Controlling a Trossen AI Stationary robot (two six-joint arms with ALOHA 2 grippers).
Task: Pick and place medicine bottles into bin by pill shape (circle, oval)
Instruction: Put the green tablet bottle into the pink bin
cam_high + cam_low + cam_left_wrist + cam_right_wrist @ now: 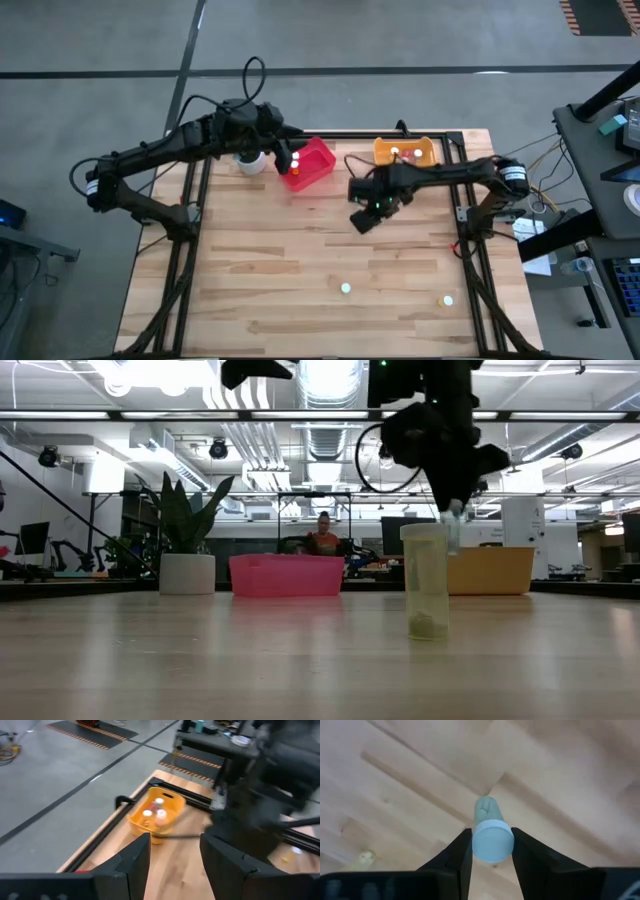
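over on the left, the left gripper (pixel 290 158) hangs above the red plastic bin (pixel 313 163), fingers (pixel 134 861) spread and empty, as if done dropping. the orange plastic bin (pixel 406 152) already holds white-capped bottles. mid-table, the right gripper (pixel 491 844) pinches a pale white-capped medicine bottle (pixel 490 834) by its cap, lifted off the wooden table (pixel 300 270), probably for carrying. two more small bottles (pixel 346 288) wait near the front edge.

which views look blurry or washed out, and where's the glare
Left wrist view: right arm smeared by motion blur. Low view: ceiling lights blow out; near bottle is soft. Right wrist view: capped bottle is sharp between the right tool fingers. High view: even light.
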